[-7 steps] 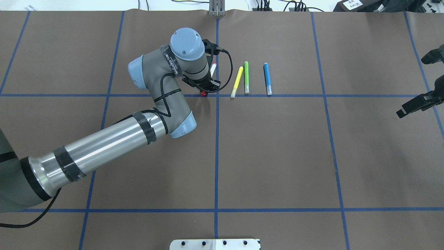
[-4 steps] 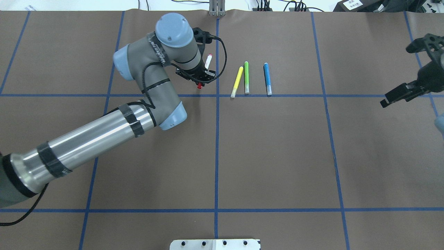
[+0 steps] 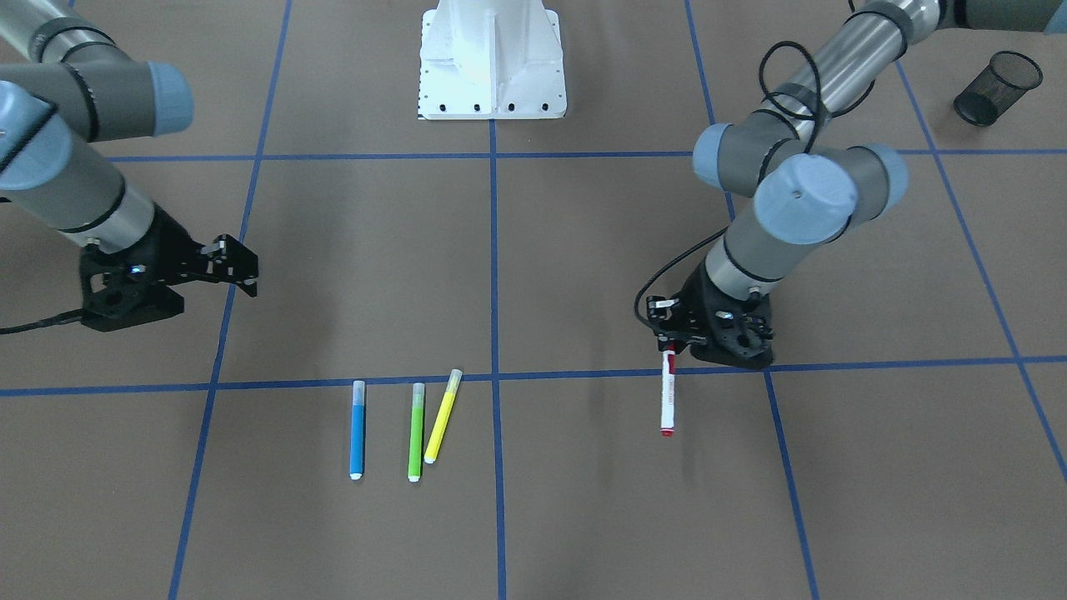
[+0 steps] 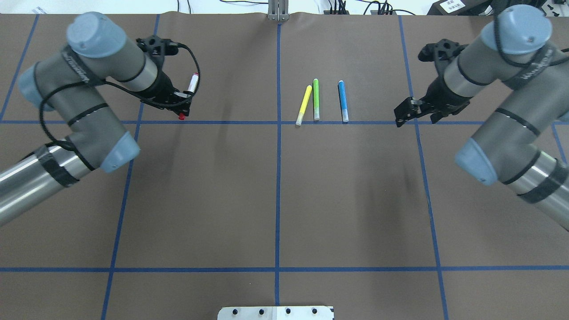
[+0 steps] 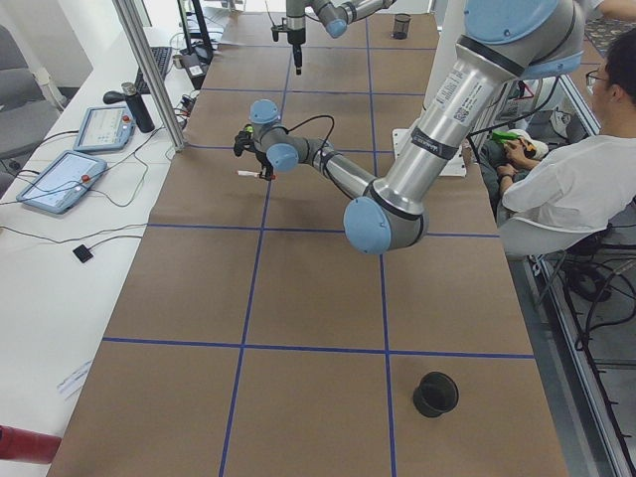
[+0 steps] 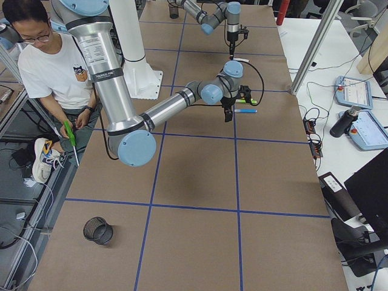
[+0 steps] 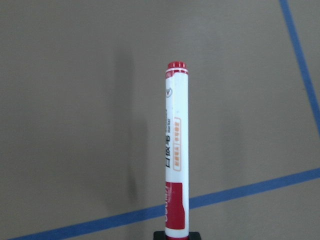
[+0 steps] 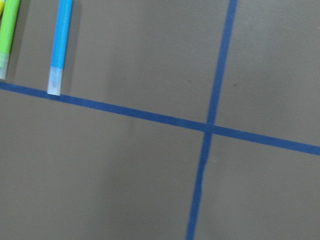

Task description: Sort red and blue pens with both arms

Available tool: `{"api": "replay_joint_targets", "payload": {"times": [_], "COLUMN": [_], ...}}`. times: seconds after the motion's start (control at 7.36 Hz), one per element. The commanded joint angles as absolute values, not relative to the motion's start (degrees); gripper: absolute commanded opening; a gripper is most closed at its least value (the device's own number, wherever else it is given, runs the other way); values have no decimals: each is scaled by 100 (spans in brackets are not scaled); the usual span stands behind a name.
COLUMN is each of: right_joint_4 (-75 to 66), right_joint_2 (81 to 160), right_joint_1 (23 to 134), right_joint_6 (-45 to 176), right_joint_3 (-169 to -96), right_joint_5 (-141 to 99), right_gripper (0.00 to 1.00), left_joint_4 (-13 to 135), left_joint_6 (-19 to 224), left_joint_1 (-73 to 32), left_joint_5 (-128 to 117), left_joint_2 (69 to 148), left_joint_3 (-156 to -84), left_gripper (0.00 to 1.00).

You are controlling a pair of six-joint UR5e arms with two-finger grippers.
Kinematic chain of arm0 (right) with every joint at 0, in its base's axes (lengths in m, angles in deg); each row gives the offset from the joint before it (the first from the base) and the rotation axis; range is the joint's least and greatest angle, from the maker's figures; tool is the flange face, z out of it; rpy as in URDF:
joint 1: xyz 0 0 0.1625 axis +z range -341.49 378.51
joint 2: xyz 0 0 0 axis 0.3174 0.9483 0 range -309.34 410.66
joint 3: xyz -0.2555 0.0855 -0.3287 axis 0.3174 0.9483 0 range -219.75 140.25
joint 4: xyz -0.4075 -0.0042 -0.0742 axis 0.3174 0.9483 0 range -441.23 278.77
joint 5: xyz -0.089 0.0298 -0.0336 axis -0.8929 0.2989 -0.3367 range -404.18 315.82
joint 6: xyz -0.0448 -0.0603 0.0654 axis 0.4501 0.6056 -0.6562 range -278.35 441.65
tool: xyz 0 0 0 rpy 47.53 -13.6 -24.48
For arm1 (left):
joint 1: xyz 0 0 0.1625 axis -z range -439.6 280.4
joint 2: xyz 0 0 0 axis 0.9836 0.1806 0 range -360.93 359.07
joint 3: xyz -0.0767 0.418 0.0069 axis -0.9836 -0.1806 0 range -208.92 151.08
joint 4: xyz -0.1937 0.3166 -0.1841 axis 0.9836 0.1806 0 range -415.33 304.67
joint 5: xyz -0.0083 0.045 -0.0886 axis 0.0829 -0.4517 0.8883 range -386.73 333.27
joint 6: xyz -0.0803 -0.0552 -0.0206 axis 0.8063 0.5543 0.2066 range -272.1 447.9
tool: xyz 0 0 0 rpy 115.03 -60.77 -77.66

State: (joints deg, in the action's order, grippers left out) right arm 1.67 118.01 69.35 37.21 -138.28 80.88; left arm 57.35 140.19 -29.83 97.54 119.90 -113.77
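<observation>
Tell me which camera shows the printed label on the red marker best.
The left wrist-mounted view: the red marker is close and large, with its label print visible. The front-facing and overhead views show it small, with the label unreadable. The side views show at most a speck, and the right wrist view misses it.

On my screens the 2 arms, left arm [image 4: 91,124] and right arm [image 4: 506,124], look alike: grey jointed housings, pale blue round caps [image 4: 91,29], and polished silver tubes [image 4: 22,186] banded with black tape [image 4: 62,171]. Dark lettering [image 4: 76,67] runs round the wrist segments. A thin black cable [image 4: 198,64] trails along each arm. The left gripper [image 4: 184,105] and right gripper [image 4: 402,116] are black and angular.
</observation>
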Motion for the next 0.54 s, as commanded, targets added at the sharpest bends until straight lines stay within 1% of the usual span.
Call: {"api": "replay_joint_targets", "payload": {"times": [0.0,0.27,0.41], "right_joint_4": [17,-1550,-1636], "right_joint_2": [10827,10412,10218], "right_joint_1": [6449,6263,6237], "right_joint_6": [3367,2790,2621], "right_joint_3": [-12849,-11470,-11281], "right_joint_5": [7355,7087,6939], "right_gripper": [99,97,95], "left_joint_4": [5376,4429,4294], "left_joint_6": [14037,13985,13985], "left_joint_1": [-2494,-2291,-2291], "left_joint_5": [10036,10045,10036], "left_joint_2": [11109,10825,10806], "left_joint_3": [-12300,-13188,-13384], "left_gripper": [0,0,0]}}
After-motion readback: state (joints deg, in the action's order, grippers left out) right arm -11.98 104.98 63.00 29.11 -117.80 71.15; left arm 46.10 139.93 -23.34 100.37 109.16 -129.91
